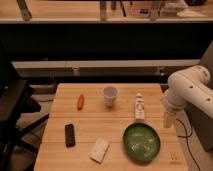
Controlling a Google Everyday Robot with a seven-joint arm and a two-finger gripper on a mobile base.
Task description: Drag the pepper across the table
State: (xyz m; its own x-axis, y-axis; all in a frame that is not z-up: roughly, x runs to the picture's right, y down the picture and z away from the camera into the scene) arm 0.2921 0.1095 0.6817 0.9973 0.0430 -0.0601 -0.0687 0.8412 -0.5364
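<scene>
The pepper (80, 101) is small, red-orange and elongated. It lies on the left half of the wooden table (90, 120), toward the far edge. My white arm (189, 89) comes in from the right. My gripper (168, 120) hangs at the table's right edge, beside the green bowl, far to the right of the pepper and not touching it.
A white cup (110, 95) stands right of the pepper. A white bottle (139, 107) lies near the middle right. A green bowl (141, 142), a black device (69, 135) and a white packet (99, 150) sit toward the front. A dark chair (12, 107) stands at the left.
</scene>
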